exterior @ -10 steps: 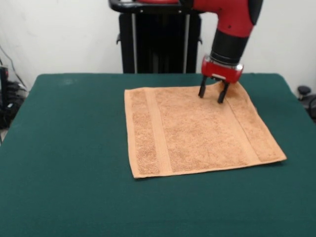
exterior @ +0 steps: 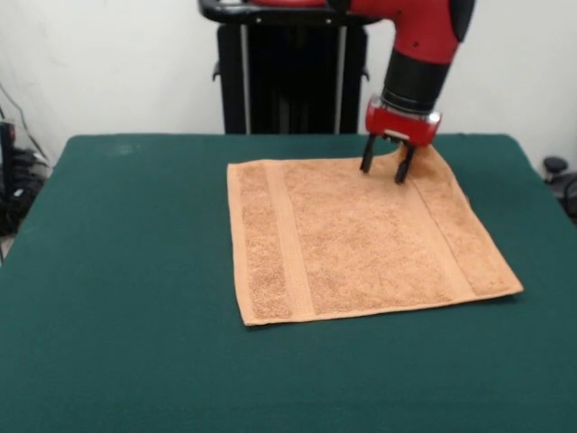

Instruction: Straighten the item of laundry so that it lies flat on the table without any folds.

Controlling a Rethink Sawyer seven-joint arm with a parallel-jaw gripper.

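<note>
The orange-tan towel [exterior: 361,236] lies spread flat on the dark green table [exterior: 135,271], right of centre, with woven bands running near its left and right edges. No white tag shows. My gripper [exterior: 384,168] hangs from the red arm above the towel's far right corner. Its two black fingers are apart and hold nothing. The tips sit just over the towel's far edge; I cannot tell whether they touch the cloth.
The black pedestal [exterior: 288,72] stands behind the table's far edge. Cables and dark gear lie off the table at the left [exterior: 13,180], and a dark object [exterior: 554,167] sits off the right edge.
The gripper has shifted a little toward the far edge. The towel has not moved.
</note>
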